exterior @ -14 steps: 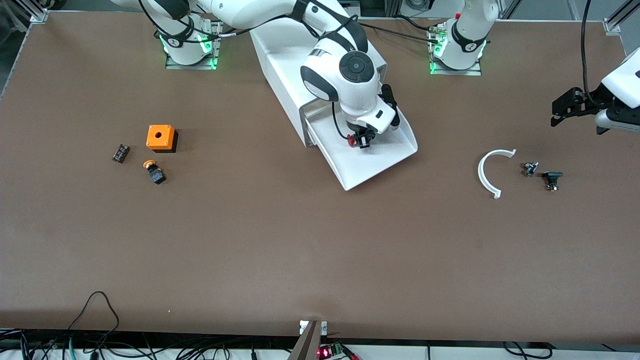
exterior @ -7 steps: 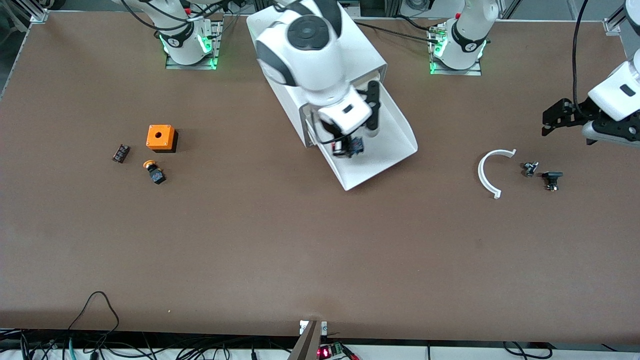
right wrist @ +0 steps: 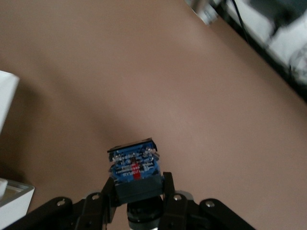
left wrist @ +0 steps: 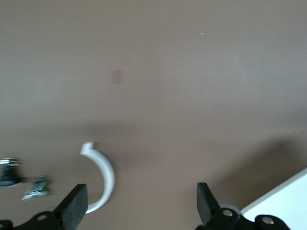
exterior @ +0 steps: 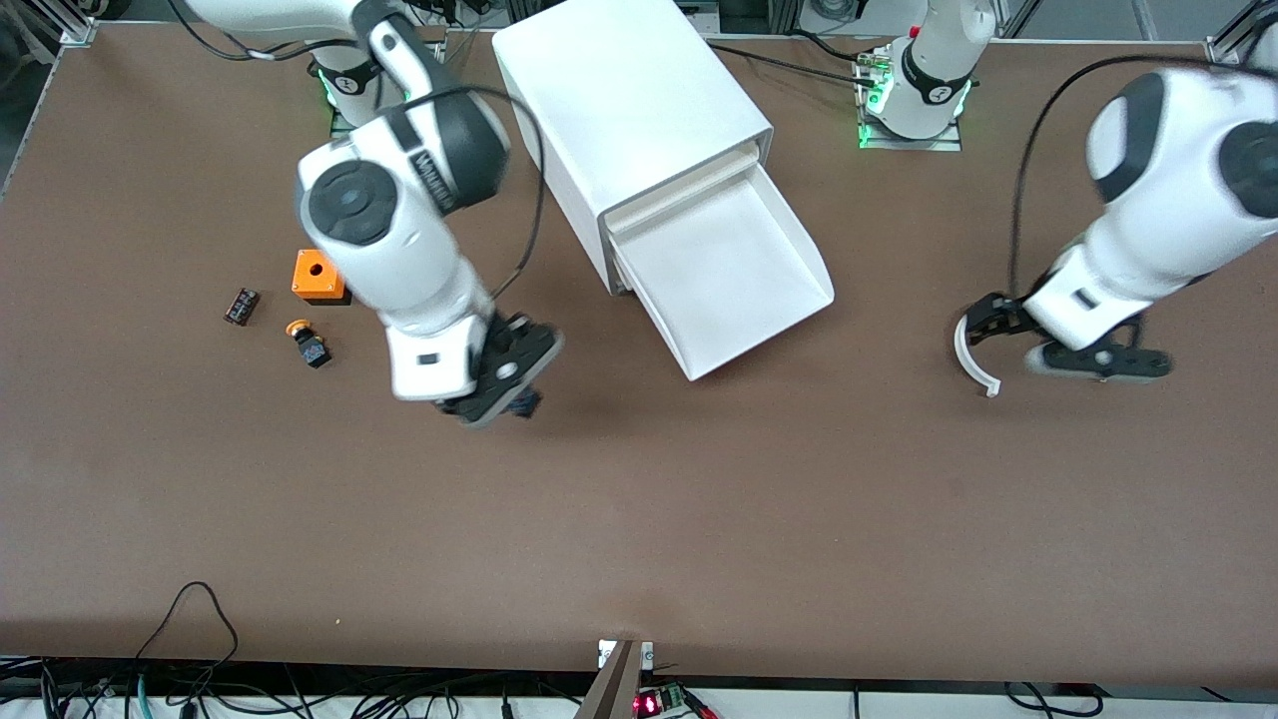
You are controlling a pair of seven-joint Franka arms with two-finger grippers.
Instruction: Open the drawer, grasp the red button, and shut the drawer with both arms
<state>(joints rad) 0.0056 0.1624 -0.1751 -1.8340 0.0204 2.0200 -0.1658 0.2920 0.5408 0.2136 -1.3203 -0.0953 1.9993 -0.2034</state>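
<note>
The drawer [exterior: 721,268] is pulled out of the white cabinet [exterior: 639,110] and shows nothing inside. My right gripper [exterior: 504,394] is over bare table between the drawer and the orange cube. It is shut on the button [right wrist: 134,168]. The right wrist view shows the button's black body and blue terminal end between the fingers [right wrist: 168,189]; its red cap is hidden. In the front view only a dark bit of the button [exterior: 523,404] shows. My left gripper [left wrist: 140,207] is open and empty, high over the white arc [left wrist: 104,177].
An orange cube [exterior: 321,275], an orange-capped button [exterior: 308,343] and a small black part [exterior: 241,306] lie toward the right arm's end. The white arc [exterior: 970,355] and small dark parts [left wrist: 34,188] lie toward the left arm's end. A white corner [left wrist: 283,203] shows in the left wrist view.
My right gripper lifted the button out of the drawer and carried it over the table toward the orange cube. My left arm swung down and in, to over the white arc.
</note>
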